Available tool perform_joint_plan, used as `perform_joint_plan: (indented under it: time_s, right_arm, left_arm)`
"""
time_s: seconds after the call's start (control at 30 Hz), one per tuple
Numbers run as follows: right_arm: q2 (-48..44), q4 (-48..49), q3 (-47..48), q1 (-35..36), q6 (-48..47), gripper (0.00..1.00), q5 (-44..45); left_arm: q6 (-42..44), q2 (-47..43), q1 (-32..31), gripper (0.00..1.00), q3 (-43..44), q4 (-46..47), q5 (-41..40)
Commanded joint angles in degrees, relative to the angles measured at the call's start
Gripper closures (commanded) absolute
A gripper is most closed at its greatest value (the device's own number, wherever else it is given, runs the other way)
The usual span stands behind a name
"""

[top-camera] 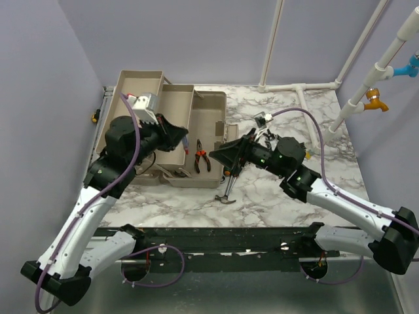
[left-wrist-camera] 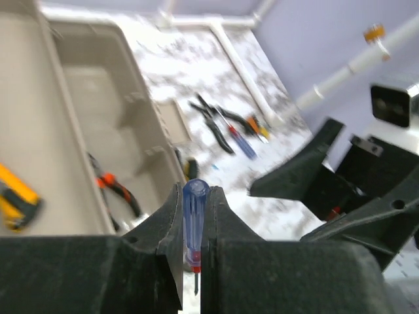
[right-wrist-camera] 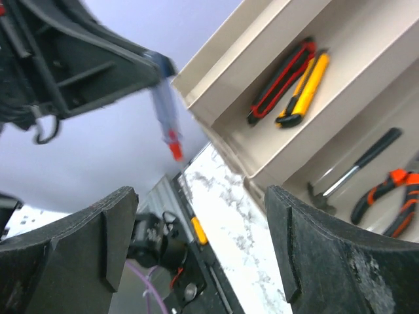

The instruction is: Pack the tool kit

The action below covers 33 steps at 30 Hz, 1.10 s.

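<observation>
Within left gripper (top-camera: 183,135): screwdriver (left-wrist-camera: 195,219) clamped, translucent blue handle, tip blurred.
Right gripper (right-wrist-camera: 200,196): spread wide, holding nothing, just beside the left one.
Toolbox (top-camera: 213,111): beige plastic, opened out, trays stepped toward the left wall (top-camera: 39,98), on the marble table (top-camera: 281,196).
Pliers (top-camera: 200,159): orange-handled, in the box.
Hammer (top-camera: 227,194): on marble at the box's corner, handle partly hidden.

The marble table (top-camera: 308,118) carries the open toolbox (top-camera: 213,104) at its far-left corner, with a hammer (top-camera: 226,198) just beside it.

No text, label or number is readable anywhere.
</observation>
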Motion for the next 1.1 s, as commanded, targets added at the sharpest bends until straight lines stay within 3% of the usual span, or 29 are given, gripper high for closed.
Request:
perform_joint_plan:
  time_s: [0.0, 0.17, 0.4, 0.53, 0.7, 0.8, 0.83, 1.0, 1.07]
  right_arm:
    - [-4.41, -9.35, -0.76, 0.35, -3.31, 0.15, 15.4]
    - [-7.53, -17.1, 0.62, 0.31, -6.13, 0.15, 22.85]
    - [-9.51, -37.03, 5.91, 0.19, -6.56, 0.1, 40.21]
    - [-6.62, -48.19, 9.68, 0.19, -4.78, 0.1, 46.81]
    - [-10.07, -48.02, 6.32, 0.19, -2.39, 0.09, 46.91]
    - [-10.61, -52.74, 6.35, 0.19, 0.56, 0.05, 51.67]
    - [-10.04, -55.37, 7.08, 0.12, 1.67, 0.02, 54.31]
    - [-2.44, -63.54, 11.01, -2.71, 1.95, 0.0, 58.95]
    - [1.61, -64.39, 12.47, -5.72, 0.69, 0.01, 57.21]
  left_arm:
    - [15.8, 1.39, 1.88, 1.0, 13.6, -16.95, -17.56]
    - [26.42, 8.27, 2.21, 1.0, 25.57, -25.94, -32.88]
    - [39.36, 17.95, 2.67, 1.0, 29.75, -25.67, -49.87]
    - [41.47, 21.4, 5.49, 1.0, 28.42, -22.86, -51.52]
    - [39.59, 24.58, 8.41, 0.99, 28.38, -22.58, -47.69]
    - [38.45, 26.04, 8.73, 0.48, 27.4, -22.2, -46.22]
    - [37.3, 26.48, 8.99, 0.37, 27.71, -22.6, -45.28]
    - [30.99, 24.23, 9.99, 0.05, 28.16, -23.89, -37.33]
    - [27.77, 21.56, 10.04, 0.02, 27.07, -23.7, -34.07]
